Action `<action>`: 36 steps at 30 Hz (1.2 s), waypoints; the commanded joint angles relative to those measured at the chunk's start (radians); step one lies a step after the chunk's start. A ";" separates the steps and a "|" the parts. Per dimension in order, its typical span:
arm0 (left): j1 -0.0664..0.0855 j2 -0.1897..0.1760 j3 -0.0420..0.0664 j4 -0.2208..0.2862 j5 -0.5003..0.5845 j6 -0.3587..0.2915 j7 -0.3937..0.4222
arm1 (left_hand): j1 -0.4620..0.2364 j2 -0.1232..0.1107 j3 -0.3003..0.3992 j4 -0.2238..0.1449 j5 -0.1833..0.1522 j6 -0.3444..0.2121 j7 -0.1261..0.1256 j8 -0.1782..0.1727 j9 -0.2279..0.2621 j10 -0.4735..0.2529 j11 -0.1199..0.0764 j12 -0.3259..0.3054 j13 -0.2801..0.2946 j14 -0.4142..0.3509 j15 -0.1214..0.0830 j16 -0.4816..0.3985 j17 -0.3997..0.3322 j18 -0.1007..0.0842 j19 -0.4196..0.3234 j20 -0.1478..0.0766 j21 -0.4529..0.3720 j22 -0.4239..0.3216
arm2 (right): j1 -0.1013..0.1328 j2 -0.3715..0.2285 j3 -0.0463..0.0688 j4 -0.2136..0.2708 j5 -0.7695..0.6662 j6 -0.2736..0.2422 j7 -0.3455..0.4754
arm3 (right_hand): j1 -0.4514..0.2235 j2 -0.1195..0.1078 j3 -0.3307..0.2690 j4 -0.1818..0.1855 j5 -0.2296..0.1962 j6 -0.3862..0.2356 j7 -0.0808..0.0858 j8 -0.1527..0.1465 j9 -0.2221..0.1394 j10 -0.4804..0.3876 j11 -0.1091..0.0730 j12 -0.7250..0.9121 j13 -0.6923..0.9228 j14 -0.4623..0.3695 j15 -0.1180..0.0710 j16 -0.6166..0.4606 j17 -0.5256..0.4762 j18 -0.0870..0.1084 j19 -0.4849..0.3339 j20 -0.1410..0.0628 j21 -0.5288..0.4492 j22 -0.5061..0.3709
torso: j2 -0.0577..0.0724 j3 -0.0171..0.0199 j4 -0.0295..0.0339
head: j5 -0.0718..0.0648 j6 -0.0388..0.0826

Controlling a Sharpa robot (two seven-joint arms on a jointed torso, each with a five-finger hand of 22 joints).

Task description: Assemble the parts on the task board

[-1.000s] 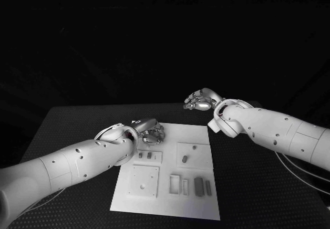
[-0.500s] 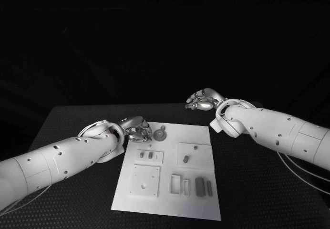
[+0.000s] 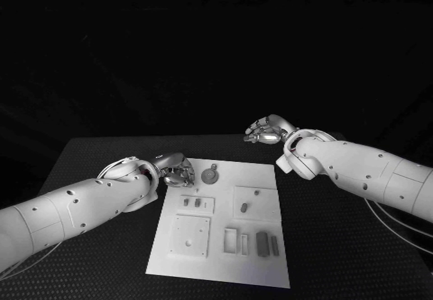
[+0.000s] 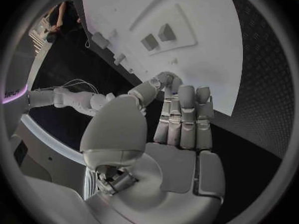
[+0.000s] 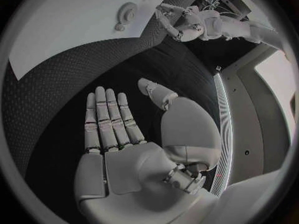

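The white task board lies in the middle of the black table. A round grey part with a small tab lies flat near the board's far edge. My left hand hovers at the board's far left corner, just left of that part, holding nothing. Its fingers are curled in and side by side over the board's edge. Two small parts stand in a raised plate beyond them. My right hand hangs past the board's far right corner, its palm flat and bare.
On the board sit a small plate with two short parts, a plate with holes, a square plate and dark long parts beside slots. Black table surrounds the board.
My left hand has drawn back to the left off the board's far edge, and the round part it covered now lies in plain sight. The right hand has barely moved.
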 commanded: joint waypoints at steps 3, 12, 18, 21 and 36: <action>-0.001 0.016 -0.001 -0.014 -0.052 0.010 0.019 | 0.004 0.011 0.001 -0.003 0.002 0.008 -0.002 0.005 0.001 0.005 0.000 -0.002 0.002 0.004 -0.007 0.005 0.001 0.016 0.005 -0.050 0.004 0.019 | 0.000 0.001 0.000 0.002 0.000 0.010 0.010 | 0.006 -0.008 -0.007 -0.001 0.004 -0.005 0.007 -0.005 -0.002 0.005 -0.001 -0.004 -0.002 0.006 0.000 -0.007 -0.001 -0.010 0.003 0.006 -0.005 0.002 | 0.001 0.0007 -0.0018 | 0.002 -0.003; -0.002 0.026 -0.005 -0.023 -0.053 0.018 0.017 | 0.004 0.011 0.001 -0.004 0.002 0.008 -0.002 0.005 0.001 0.006 0.000 -0.002 0.002 0.005 -0.007 0.006 0.002 0.016 0.006 -0.050 0.005 0.019 | 0.000 0.003 0.000 0.002 0.000 0.010 0.010 | 0.007 -0.007 -0.008 -0.001 0.005 -0.004 0.007 -0.004 -0.002 0.006 -0.001 -0.004 -0.003 0.006 0.000 -0.007 -0.002 -0.010 0.004 0.006 -0.006 0.002 | 0.000 0.0022 -0.0026 | 0.002 -0.005; -0.003 0.031 -0.018 -0.025 -0.054 0.024 0.017 | 0.004 0.011 0.001 -0.004 0.002 0.007 -0.002 0.005 0.000 0.006 0.000 -0.003 0.002 0.005 -0.007 0.006 0.002 0.016 0.007 -0.050 0.006 0.019 | 0.000 0.003 0.000 0.002 0.000 0.010 0.010 | 0.007 -0.007 -0.009 -0.001 0.005 -0.004 0.007 -0.004 -0.003 0.007 -0.001 -0.005 -0.004 0.006 0.000 -0.008 -0.002 -0.009 0.004 0.006 -0.007 0.002 | 0.001 0.0022 -0.0022 | 0.002 -0.005; -0.005 0.032 -0.019 -0.024 -0.054 0.026 0.018 | 0.004 0.012 0.001 -0.004 0.002 0.007 -0.002 0.005 0.000 0.006 0.000 -0.003 0.002 0.005 -0.007 0.006 0.002 0.016 0.007 -0.050 0.006 0.019 | 0.000 0.003 0.000 0.002 0.000 0.010 0.010 | 0.007 -0.007 -0.009 -0.001 0.006 -0.004 0.007 -0.004 -0.003 0.007 -0.001 -0.005 -0.004 0.006 0.000 -0.008 -0.003 -0.009 0.004 0.006 -0.007 0.002 | 0.000 0.0020 -0.0021 | 0.001 -0.005; -0.007 0.036 -0.021 -0.032 -0.059 0.034 0.014 | 0.005 0.012 0.001 -0.005 0.001 0.006 -0.001 0.004 0.000 0.006 0.000 -0.005 0.001 0.005 -0.007 0.008 0.002 0.017 0.008 -0.050 0.007 0.019 | 0.000 0.003 0.000 0.002 0.000 0.010 0.011 | 0.008 -0.007 -0.010 -0.001 0.006 -0.004 0.007 -0.004 -0.004 0.008 -0.001 -0.007 -0.005 0.007 0.000 -0.008 -0.004 -0.009 0.004 0.006 -0.009 0.003 | 0.000 0.0016 -0.0017 | 0.000 -0.007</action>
